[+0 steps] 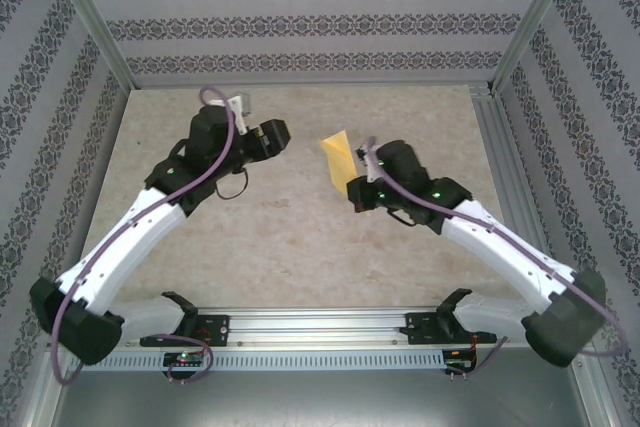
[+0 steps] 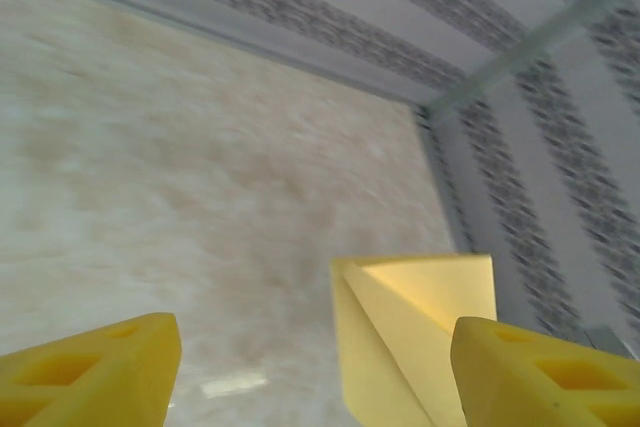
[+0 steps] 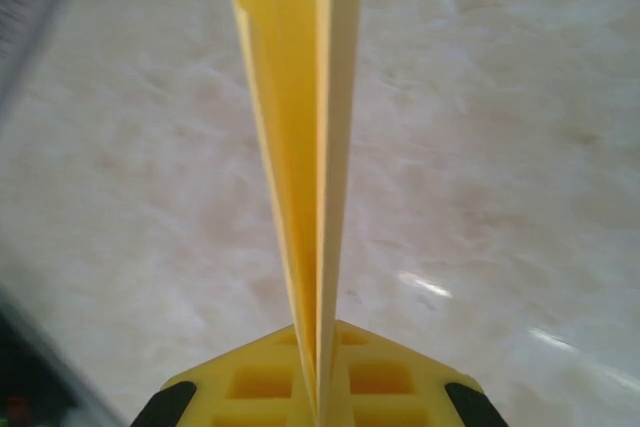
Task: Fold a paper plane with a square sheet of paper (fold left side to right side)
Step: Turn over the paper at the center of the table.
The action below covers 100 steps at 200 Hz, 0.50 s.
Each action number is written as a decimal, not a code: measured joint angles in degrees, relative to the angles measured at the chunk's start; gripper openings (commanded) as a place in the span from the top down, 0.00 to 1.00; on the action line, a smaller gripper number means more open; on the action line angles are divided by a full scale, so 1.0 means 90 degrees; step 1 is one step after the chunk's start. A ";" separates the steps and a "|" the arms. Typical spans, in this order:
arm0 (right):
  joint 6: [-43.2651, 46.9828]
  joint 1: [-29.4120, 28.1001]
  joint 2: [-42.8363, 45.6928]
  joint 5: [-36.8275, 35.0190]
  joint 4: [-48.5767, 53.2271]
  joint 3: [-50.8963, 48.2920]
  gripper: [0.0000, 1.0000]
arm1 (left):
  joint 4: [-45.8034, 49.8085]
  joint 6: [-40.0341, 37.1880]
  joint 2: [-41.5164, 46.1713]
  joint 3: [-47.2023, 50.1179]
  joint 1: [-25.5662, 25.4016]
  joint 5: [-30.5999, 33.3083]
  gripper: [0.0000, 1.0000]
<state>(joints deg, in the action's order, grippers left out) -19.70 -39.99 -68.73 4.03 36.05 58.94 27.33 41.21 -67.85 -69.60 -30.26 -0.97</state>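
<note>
One yellow paper (image 1: 338,155), two arms, one table (image 1: 300,247). My right gripper (image 1: 356,190) is clamped on the paper's near end. From the R wrist cam, the gripper (image 3: 320,392) has its jaws closed tight on the folded layers. The paper (image 3: 300,147) stands edge-on, running straight ahead of the fingertips. My left gripper (image 1: 282,133) is spread wide and holds nothing, w/ a clear gap betw. it and the paper. On the L wrist cam, that gripper (image 2: 318,375) shows two yellow fingers (image 2: 90,372) far apart. The paper (image 2: 420,327) sits ahead, toward the right-hand finger, w/ one diagonal crease showing.
</note>
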 measured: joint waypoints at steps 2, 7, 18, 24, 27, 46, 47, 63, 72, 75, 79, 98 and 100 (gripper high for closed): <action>0.0032 -0.0097 -0.0095 -0.0194 0.0097 0.0075 1.00 | 0.0068 0.0000 0.0075 0.0034 0.0010 0.0112 0.24; 0.0083 -0.0304 -0.0279 -0.0590 0.0313 0.0236 0.99 | 0.0175 0.0017 0.0236 0.0143 0.0029 0.0345 0.24; 0.0194 -0.0765 -0.0862 -0.1598 0.0831 0.0646 0.98 | 0.0408 0.0073 0.0576 0.0427 0.0112 0.0826 0.22; 0.0209 -0.0947 -0.1154 -0.2040 0.1069 0.0833 0.98 | 0.0500 0.0109 0.0714 0.0576 0.0160 0.1018 0.22; 0.0214 -0.1066 -0.1331 -0.2314 0.1229 0.0957 0.98 | 0.0537 0.0141 0.0792 0.0673 0.0187 0.1124 0.21; 0.0228 -0.1557 -0.2404 -0.3631 0.2040 0.1579 0.97 | 0.0775 0.0294 0.1180 0.1141 0.0330 0.1598 0.19; 0.0231 -0.1571 -0.2443 -0.3674 0.2069 0.1603 0.97 | 0.0780 0.0299 0.1192 0.1158 0.0333 0.1613 0.19; 0.0228 -0.1863 -0.3332 -0.4517 0.2618 0.2025 0.96 | 0.0954 0.0386 0.1443 0.1389 0.0435 0.1870 0.18; 0.0231 -0.1984 -0.3757 -0.4862 0.2878 0.2205 0.95 | 0.1013 0.0415 0.1549 0.1433 0.0483 0.1953 0.18; 0.0231 -0.2016 -0.3881 -0.4964 0.2958 0.2261 0.95 | 0.1030 0.0432 0.1579 0.1440 0.0491 0.1979 0.18; 0.0231 -0.2059 -0.4082 -0.5102 0.3062 0.2336 0.95 | 0.1054 0.0437 0.1620 0.1443 0.0512 0.2021 0.18; 0.0253 -0.2186 -0.4843 -0.5552 0.3373 0.2618 0.94 | 0.1115 0.0457 0.1756 0.1443 0.0571 0.2132 0.17; 0.0255 -0.2195 -0.4908 -0.5581 0.3395 0.2640 0.93 | 0.1120 0.0457 0.1768 0.1443 0.0571 0.2142 0.17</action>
<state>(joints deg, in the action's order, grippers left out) -17.41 -59.75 -112.90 -46.19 66.61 82.70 37.41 45.32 -51.94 -56.62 -25.12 18.31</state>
